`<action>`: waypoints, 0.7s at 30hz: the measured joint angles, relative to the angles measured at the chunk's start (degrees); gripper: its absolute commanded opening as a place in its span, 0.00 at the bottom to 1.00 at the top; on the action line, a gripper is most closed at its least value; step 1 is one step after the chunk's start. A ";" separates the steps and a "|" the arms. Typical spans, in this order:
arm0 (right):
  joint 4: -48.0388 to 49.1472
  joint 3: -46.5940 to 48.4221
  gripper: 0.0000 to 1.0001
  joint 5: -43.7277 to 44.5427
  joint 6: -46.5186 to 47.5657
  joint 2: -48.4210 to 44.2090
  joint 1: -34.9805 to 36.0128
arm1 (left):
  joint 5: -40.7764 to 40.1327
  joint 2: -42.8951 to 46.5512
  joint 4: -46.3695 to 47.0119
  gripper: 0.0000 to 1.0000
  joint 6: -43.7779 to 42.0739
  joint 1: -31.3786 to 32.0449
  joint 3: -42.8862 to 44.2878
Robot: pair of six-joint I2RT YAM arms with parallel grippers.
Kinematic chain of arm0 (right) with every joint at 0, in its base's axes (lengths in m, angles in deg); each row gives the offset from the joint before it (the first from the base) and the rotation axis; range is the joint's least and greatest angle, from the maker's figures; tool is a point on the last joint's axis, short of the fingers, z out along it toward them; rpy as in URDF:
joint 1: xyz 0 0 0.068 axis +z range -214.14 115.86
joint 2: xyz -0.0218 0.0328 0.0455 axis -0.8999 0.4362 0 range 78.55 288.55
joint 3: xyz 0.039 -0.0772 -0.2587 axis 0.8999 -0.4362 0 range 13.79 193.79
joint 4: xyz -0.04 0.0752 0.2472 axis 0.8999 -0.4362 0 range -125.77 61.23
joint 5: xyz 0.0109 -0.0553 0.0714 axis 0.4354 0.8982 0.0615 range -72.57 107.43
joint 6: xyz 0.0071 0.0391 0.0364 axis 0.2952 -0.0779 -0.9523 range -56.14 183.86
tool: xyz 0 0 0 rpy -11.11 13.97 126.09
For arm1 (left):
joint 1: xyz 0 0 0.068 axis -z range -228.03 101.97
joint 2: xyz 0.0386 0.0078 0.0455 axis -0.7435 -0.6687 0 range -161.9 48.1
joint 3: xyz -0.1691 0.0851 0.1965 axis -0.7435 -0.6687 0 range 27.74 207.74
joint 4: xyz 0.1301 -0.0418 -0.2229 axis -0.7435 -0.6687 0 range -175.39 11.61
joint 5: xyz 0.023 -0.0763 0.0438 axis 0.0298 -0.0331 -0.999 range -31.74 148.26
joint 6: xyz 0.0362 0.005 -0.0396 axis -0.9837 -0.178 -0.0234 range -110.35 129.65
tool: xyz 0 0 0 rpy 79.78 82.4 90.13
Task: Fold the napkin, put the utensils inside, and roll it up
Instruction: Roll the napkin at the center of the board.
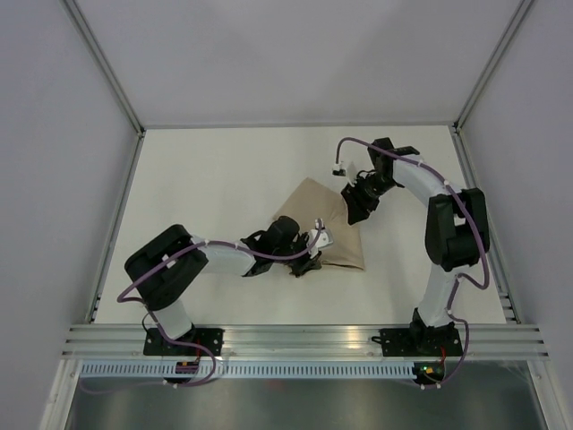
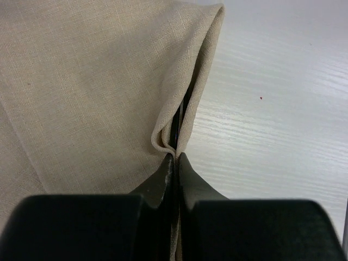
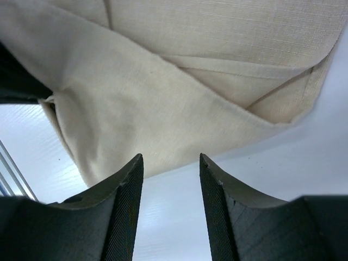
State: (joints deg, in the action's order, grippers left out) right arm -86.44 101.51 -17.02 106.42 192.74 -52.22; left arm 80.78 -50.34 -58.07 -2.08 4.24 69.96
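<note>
- Nearest the arm bases, the left pincer (image 2: 175, 159) is pressed together on the near edge of the napkin (image 1: 333, 235), pinching a raised fold of cloth between its tips.
- Inside that fold there's a dark sliver. It could be one of the utensils or just shadow, I can't tell, and no cutlery lies in plain sight.
- The napkin itself lies on the white table (image 1: 206, 197), folded in layers into an uneven shape with four or five sides, between the two pincers.
- It looks thin, light and limp, so it'll likely sag and slide. I'd take it at a hem or a doubled fold, through all the layers, not on the flat middle.
- At the napkin's far-right edge, the right pincer (image 3: 170, 159) is spread and holds nothing, its tips just short of the cloth's folded border.
</note>
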 measured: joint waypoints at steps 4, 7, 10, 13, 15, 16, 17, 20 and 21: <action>7.48 -10.69 0.50 -0.20 -0.31 -11.15 0.61 | 5.16 0.35 1.64 0.02 2.95 -3.74 -1.11; 13.84 -17.90 0.50 -0.35 -0.35 -17.66 1.07 | 8.66 0.37 3.82 0.02 5.77 -6.62 -2.32; 17.70 -23.50 0.50 -0.68 0.42 -22.64 1.09 | 10.97 0.37 6.14 0.02 8.28 -8.22 -3.34; 20.48 -27.39 0.52 -1.16 1.57 -26.86 1.42 | 12.83 0.13 8.26 0.02 10.73 -8.33 -3.52; 23.04 -29.75 0.55 -1.16 2.21 -29.22 2.51 | 13.94 -0.39 10.05 0.02 12.04 -8.31 -3.54; 24.35 -31.08 0.56 -1.09 2.38 -30.23 3.50 | 14.10 -0.63 10.54 0.02 12.48 -8.31 -3.54; 25.31 -32.17 0.57 -0.96 2.64 -30.88 4.42 | 14.29 -0.92 11.26 0.02 13.00 -8.33 -3.63; 28.00 -35.78 0.59 0.02 3.39 -32.04 9.29 | 15.02 -2.12 12.90 0.02 14.21 -8.33 -3.72; 28.83 -36.92 0.59 0.46 3.74 -32.20 10.84 | 15.10 -2.40 13.18 0.02 14.51 -8.33 -3.82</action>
State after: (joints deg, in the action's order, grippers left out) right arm -57.61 64.59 -16.56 110.16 160.54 -41.38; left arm 95.89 -52.74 -44.90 12.44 -4.09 66.13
